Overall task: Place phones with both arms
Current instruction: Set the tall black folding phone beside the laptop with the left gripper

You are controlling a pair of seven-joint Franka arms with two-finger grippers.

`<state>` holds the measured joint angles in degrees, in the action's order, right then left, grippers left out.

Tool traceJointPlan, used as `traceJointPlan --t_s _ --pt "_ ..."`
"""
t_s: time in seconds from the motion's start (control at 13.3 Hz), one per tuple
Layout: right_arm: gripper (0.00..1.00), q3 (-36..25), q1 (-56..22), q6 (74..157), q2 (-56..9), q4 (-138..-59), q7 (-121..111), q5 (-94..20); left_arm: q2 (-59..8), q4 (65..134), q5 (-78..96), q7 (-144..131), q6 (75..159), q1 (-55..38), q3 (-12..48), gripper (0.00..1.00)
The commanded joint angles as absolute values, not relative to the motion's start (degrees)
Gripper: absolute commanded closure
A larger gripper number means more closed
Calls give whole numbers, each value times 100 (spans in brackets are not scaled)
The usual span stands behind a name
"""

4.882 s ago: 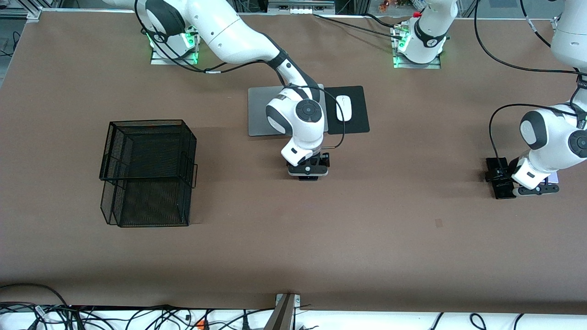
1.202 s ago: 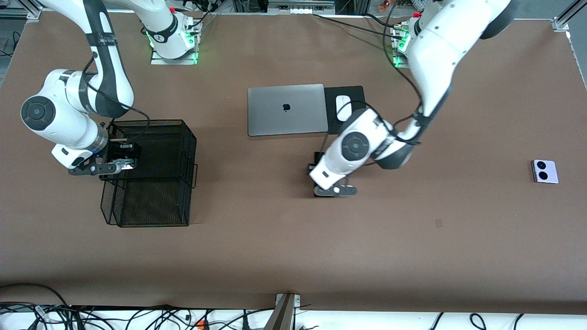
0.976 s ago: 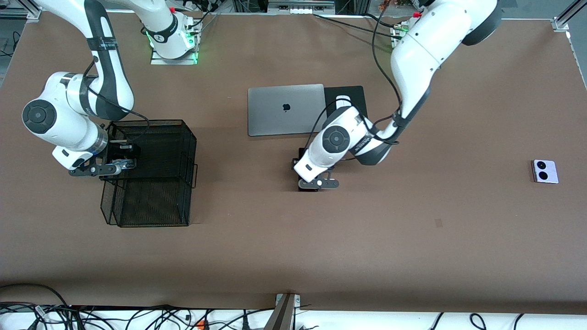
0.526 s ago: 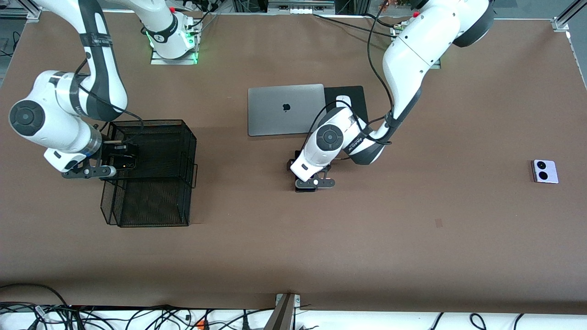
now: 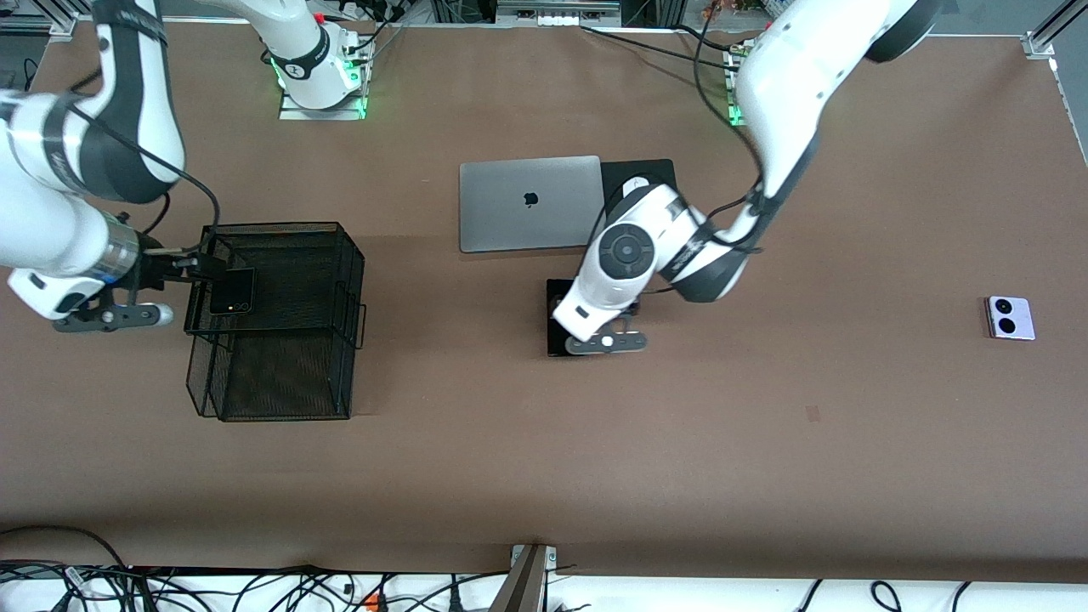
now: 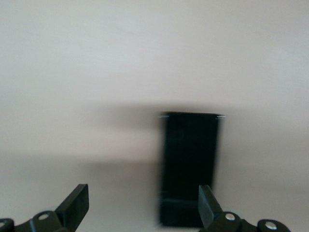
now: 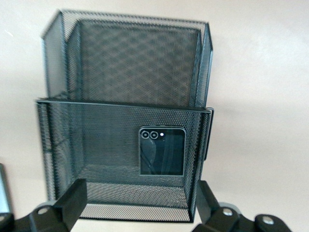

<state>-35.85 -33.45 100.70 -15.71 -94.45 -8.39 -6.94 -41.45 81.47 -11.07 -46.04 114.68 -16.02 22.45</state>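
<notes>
The small squarish black phone (image 5: 232,291) lies in the farther tier of the black mesh basket (image 5: 272,226); it also shows in the right wrist view (image 7: 161,151). My right gripper (image 5: 174,270) is open and empty, just outside the basket's rim at the right arm's end (image 7: 140,203). The long slim black slab (image 5: 563,327) lies flat on the table's middle. My left gripper (image 5: 612,323) is open and empty above it (image 6: 142,210), one finger over the slab's end (image 6: 189,164). The lavender-white phone (image 5: 1009,317) lies alone toward the left arm's end.
A closed grey laptop (image 5: 529,202) and a black mouse pad (image 5: 663,170) with a white mouse (image 5: 636,181) lie farther from the front camera than the slab. The basket's nearer, lower tier (image 5: 280,374) holds nothing visible.
My right gripper has let go of the small black phone in the basket and drawn back out past its rim. My left gripper has risen above the slab, which now lies partly uncovered.
</notes>
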Motion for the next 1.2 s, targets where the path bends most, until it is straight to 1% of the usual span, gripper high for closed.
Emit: traceJointPlan --t_s 0.0,0.15,0.23,0.3,0.45,0.68,0.75,0.98,1.13 --pt "0 -3402 -3410 9931 -1644 -9193 -301 -809 -3578 8306 -1125 -4204 10183 -961 2250 0" --pt "0 -3087 -3489 9984 -1670 -9158 156 -809 -3507 8297 -1125 -3668 9443 -206 2250 0" --pt "0 -2885 -3507 10071 -1731 -9097 480 -800 -3489 8297 -1134 -3369 9231 146 2250 0" --pt "0 -2674 -3524 10142 -1801 -9018 797 -800 -3489 8340 -1169 -3114 9072 384 2206 0" --pt "0 -2217 -3585 10291 -2151 -8712 1517 -791 -3559 8376 -1711 -2727 9009 806 2092 0" --pt "0 -1689 -3927 10809 -2950 -8018 2660 -782 -3770 8411 -2467 -2479 9079 1474 2083 0" --pt "0 -1635 -4103 10932 -3232 -7798 2985 -782 -3840 8411 -2731 -2313 9157 1720 2092 0" --pt "0 -1626 -4752 11284 -4075 -6981 3672 -782 -3858 8499 -2953 -1103 9903 2607 2083 0" --pt "0 -1626 -5105 11582 -4551 -6593 4286 -773 -3867 8499 -3040 -268 10246 3082 2083 0"
